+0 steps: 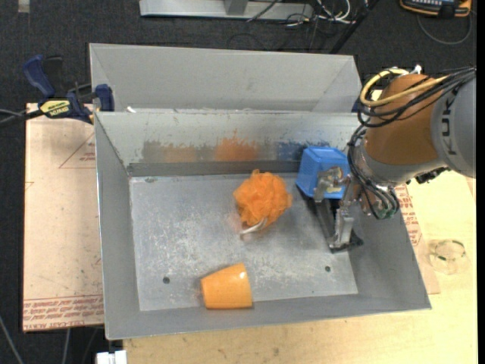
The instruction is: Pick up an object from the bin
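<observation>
My gripper [341, 240] hangs low over the right side of the bin floor, its fingers pointing down with nothing seen between them. Just behind it, towards the back wall, lies a blue boxy object [318, 169], partly covered by the gripper's body. An orange mesh bath sponge [261, 196] with a white loop sits to the gripper's left, near the bin's middle. An orange plastic cup [226, 287] lies on its side near the front wall, well left of the gripper.
The arm with its orange wrist cover and cables reaches in over the bin's right rim. Bare metal floor stretches across the bin's left half and front right corner.
</observation>
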`<move>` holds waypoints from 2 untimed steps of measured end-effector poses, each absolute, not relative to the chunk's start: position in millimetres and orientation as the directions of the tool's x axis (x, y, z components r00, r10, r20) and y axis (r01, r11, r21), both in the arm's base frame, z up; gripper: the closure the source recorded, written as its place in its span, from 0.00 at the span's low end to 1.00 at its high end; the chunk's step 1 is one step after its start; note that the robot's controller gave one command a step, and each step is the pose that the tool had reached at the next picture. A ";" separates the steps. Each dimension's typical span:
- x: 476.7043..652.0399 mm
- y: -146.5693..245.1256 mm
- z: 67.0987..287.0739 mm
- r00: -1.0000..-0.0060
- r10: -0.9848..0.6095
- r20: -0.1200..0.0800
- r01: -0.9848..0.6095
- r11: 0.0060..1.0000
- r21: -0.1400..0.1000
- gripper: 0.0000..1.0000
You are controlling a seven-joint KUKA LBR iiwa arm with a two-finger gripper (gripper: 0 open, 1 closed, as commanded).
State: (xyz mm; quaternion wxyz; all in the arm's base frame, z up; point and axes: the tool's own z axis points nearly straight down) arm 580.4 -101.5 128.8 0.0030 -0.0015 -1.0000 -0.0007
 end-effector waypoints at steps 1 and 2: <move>582.0 -101.2 133.3 -1.000 0.001 -0.001 0.001 1.000 0.000 0.00; 586.4 -84.1 176.0 -1.000 0.027 0.008 0.027 1.000 0.001 0.00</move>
